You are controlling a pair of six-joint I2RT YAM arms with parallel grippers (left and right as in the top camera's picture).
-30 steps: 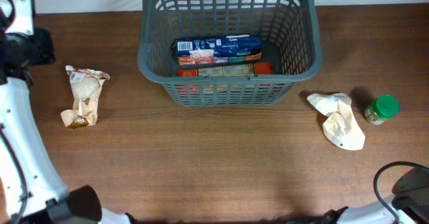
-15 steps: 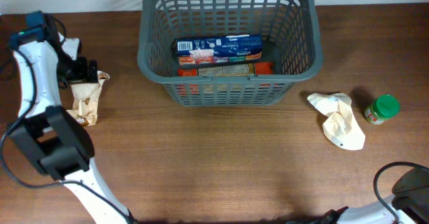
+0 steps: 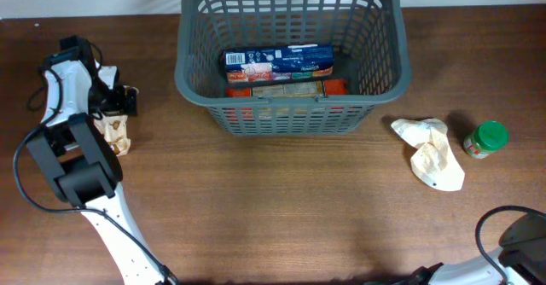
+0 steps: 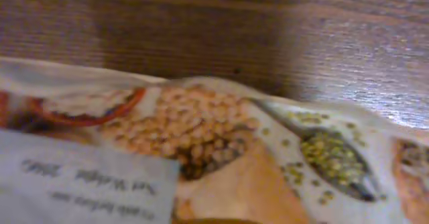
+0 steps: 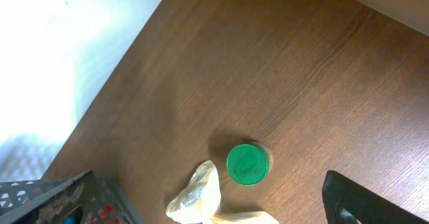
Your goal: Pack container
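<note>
Dark brown wood-grain table (image 3: 256, 208) fills the scene, with a strip of white wall behind its far edge. At the far left, the left gripper (image 3: 116, 106) is lowered onto a printed pouch (image 3: 114, 136) lying flat on the wood. In the left wrist view the pouch is shown close up, printed with lentils and peas and fitted with a white label. Whether the fingers are spread or clenched on the pouch cannot be told: they are out of sight in the wrist view and merged into one dark shape from overhead. The container (image 3: 182, 73) is placed upright at the far middle of the table, well apart from the pouch. Inside it a blue box (image 3: 278, 60) is stood on its long edge, with red and tan packets (image 3: 287, 88) just in front. To the right, a crumpled cream bag (image 3: 431, 153) is laid near an upright green-lidded jar (image 3: 486, 138). Both dark fingers of the right gripper (image 5: 365, 200) are seen in its own view; it is held well above the table, released wide, grasping nothing.
</note>
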